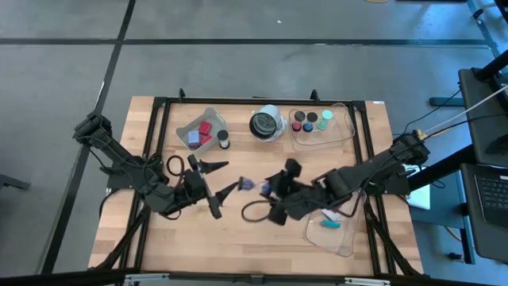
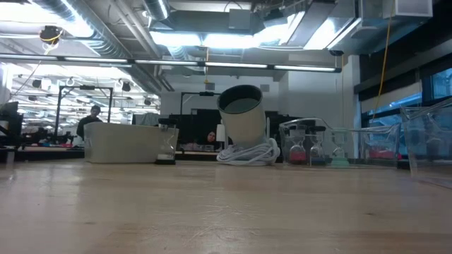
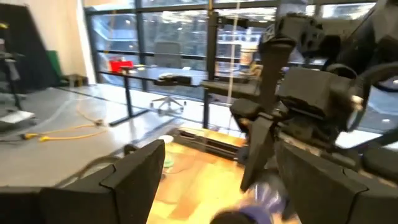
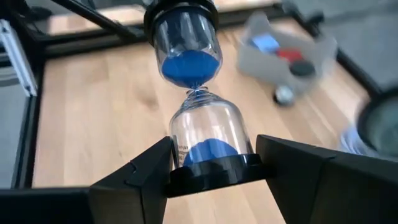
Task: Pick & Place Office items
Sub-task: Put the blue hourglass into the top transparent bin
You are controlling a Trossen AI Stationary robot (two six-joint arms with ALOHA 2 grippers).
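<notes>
My right gripper [image 1: 258,187] is over the table's middle, shut on a small hourglass with blue sand [image 4: 196,93], which shows in the high view as a bluish piece [image 1: 244,185]. My left gripper [image 1: 226,189] is open just left of it, with its fingers spread wide [image 3: 217,186] and facing the right arm. A blurred bluish shape [image 3: 264,199] lies between them in the left wrist view. Red and blue blocks lie in the far left tray [image 1: 202,131]. Small hourglasses with coloured sand stand in the far right tray [image 1: 317,123]. Neither gripper shows in the low view. My right gripper pinches the hourglass by its dark end cap [image 4: 211,171], one finger [image 4: 146,171] on each side. The fingers come slanting down from the table's right. The hourglass sticks out past the fingertips toward the left gripper, its other dark cap [image 4: 180,12] farthest away, above the table.
A white-and-black round object [image 1: 266,124] with a coiled white cable [image 2: 247,154] stands at the far middle. A clear tray [image 1: 333,229] holding a teal piece sits at the near right. A dark-capped hourglass [image 1: 223,143] rests beside the left tray. Black frame bars border the table.
</notes>
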